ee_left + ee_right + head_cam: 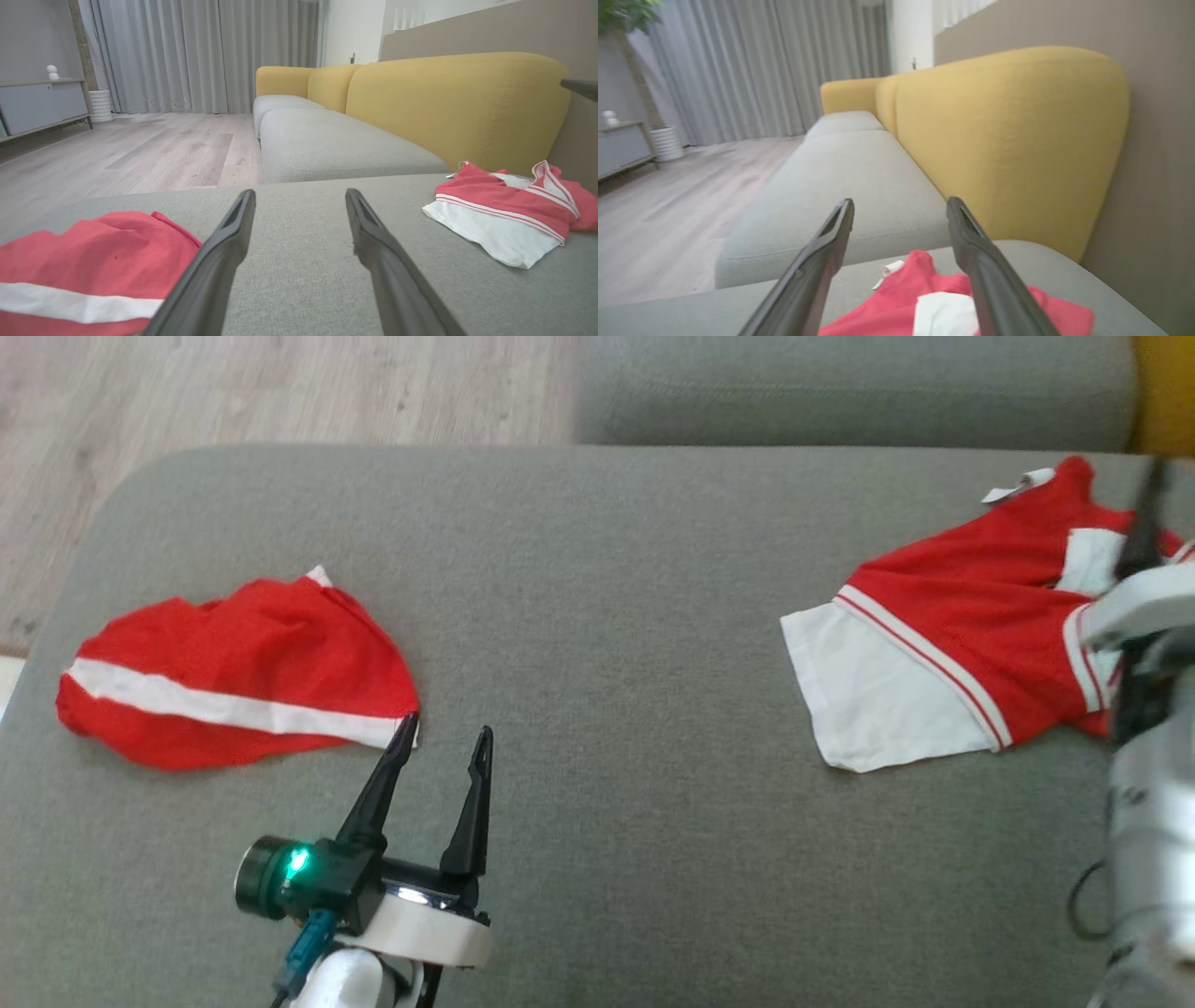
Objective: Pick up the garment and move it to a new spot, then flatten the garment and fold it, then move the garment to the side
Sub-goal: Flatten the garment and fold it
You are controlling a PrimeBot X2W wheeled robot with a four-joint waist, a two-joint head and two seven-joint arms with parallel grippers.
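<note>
Red-and-white shirt (943, 616) lies rumpled at the right end of the grey sofa cushion (607, 616). The right gripper (900, 205) is over it, fingers apart, gripping nothing. Left gripper (446, 728) is also spread wide and empty, just beside the red shorts (233, 681) at the cushion's left end.

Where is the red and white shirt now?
Head view: the red and white shirt lies at the right end of the grey cushion, beneath the open right gripper; the other red garment sits at the left end.
</note>
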